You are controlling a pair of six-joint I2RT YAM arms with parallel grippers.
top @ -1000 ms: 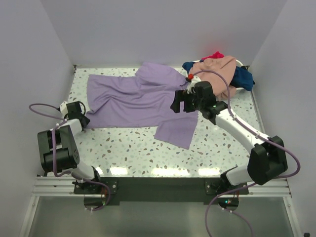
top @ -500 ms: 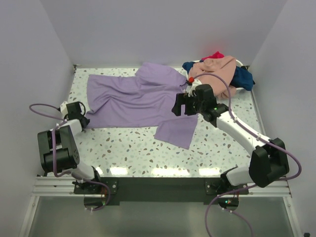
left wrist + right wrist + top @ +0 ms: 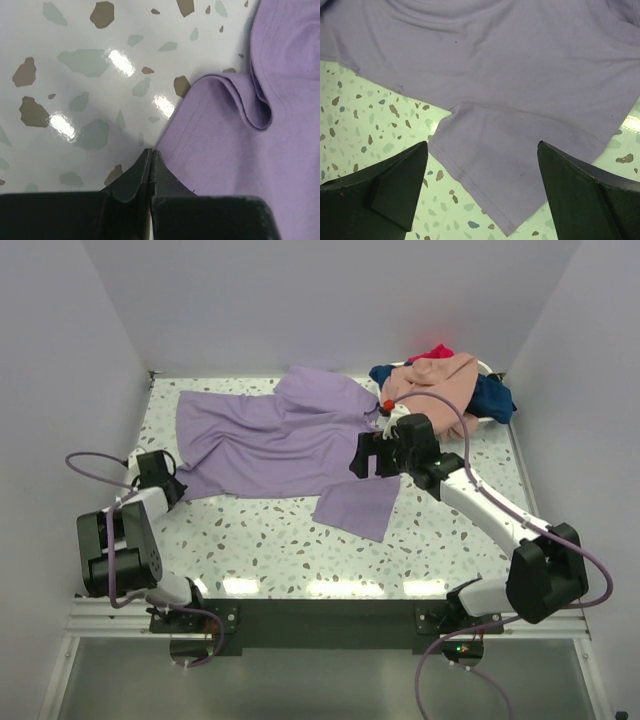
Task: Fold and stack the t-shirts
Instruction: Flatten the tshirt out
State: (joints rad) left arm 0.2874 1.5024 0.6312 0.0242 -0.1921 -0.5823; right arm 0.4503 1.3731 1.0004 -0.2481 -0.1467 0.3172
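Left claw (image 3: 151, 155) clenched, tips at lavender t-shirt (image 3: 260, 440) hem corner; right claw (image 3: 481, 147) spread wide above its sleeve

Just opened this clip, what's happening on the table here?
A lavender t-shirt lies spread unfolded on the table. The left pincer is shut at its hem corner; whether it pinches fabric is unclear. The right pincer hangs open above a sleeve. A peach shirt, a navy shirt and a red shirt sit heaped over the white basket, far right.
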